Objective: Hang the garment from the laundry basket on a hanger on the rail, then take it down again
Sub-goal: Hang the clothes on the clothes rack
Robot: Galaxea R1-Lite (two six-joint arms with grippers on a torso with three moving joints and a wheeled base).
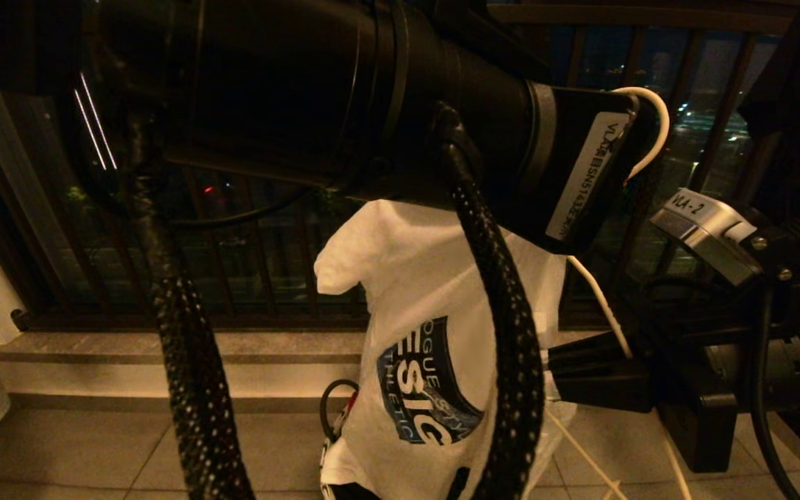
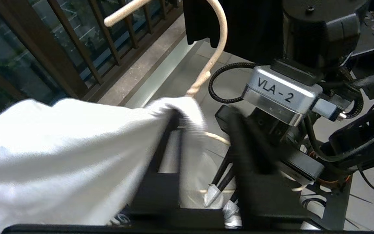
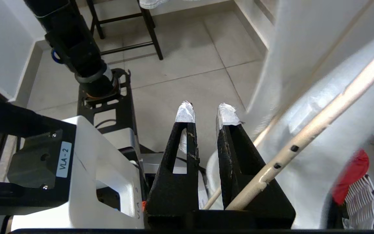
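- Two claws work close together at the far railing (image 1: 247,278), with the garment (image 1: 414,278) hanging between them, print facing us.
- The left claw (image 2: 205,123) stands partly apart. The shirt's collar is draped over one finger (image 2: 174,130), likely to spread the neck around the hanger (image 2: 218,48).
- The hanger's hook curls free above and I see nothing under it, so the hanging looks unfinished.
- The right claw (image 3: 205,112) is narrow, with the hanger between its fingers. It holds the hanger, seemingly steadying it.
- The laundry basket (image 3: 362,198) sits low on the floor, and a red cloth (image 3: 349,175) is in it.
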